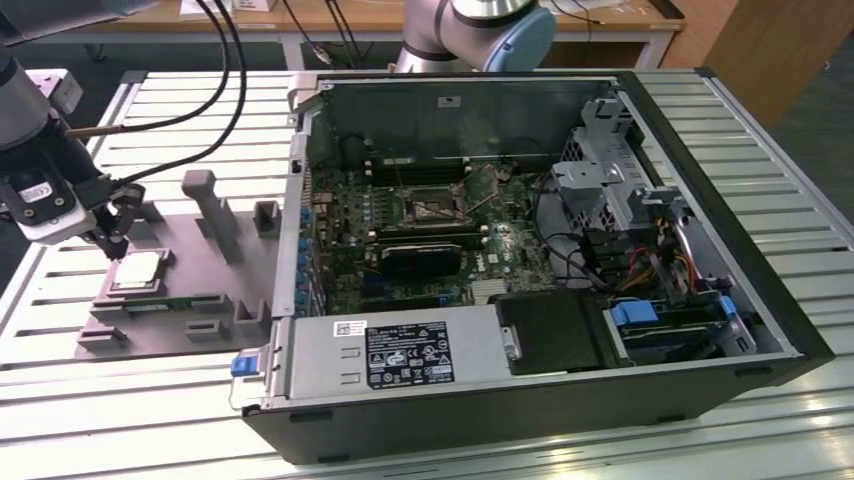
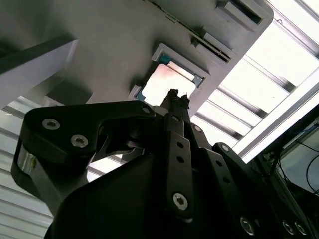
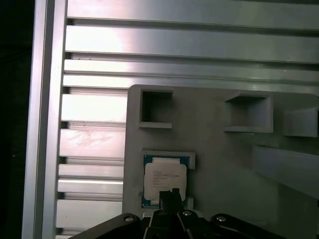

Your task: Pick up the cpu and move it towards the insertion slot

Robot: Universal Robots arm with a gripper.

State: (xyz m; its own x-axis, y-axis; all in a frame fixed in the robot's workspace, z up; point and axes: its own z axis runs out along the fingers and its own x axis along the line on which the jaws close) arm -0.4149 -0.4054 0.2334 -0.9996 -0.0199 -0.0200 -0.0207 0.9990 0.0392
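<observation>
Gripper (image 1: 118,240) hangs at the end of the arm above the grey fixture plate (image 1: 171,332). Its fingers are drawn together into one narrow tip, with no gap to be seen between them in both wrist views (image 2: 174,97) (image 3: 169,195). The tip clamps nothing.

The cpu (image 1: 139,271) lies directly beneath the tip. It rests flat, silvery face up, in a shallow square nest of the plate. In the first wrist view the tip overlaps the edge of the cpu (image 3: 165,178) nearest the gripper body, with most of the chip extending away from the tip. In the second wrist view the tip likewise stands against the pale face of the cpu (image 2: 167,82). Whether the tip touches the metal top or hovers just above it cannot be told.

The chip is nearly square, so it offers no marked long axis. Its edges run parallel to the walls of the nest.

The insertion slot (image 1: 434,207) lies well apart from the gripper, toward the exterior view's right. It sits on the board inside the open computer case (image 1: 534,420). The near wall of the case stands between the gripper and the slot.

Judged from this layout, the pick-up is not yet made: the cpu sits seated in its nest, and the governing relation is vertical, chip below tip.
</observation>
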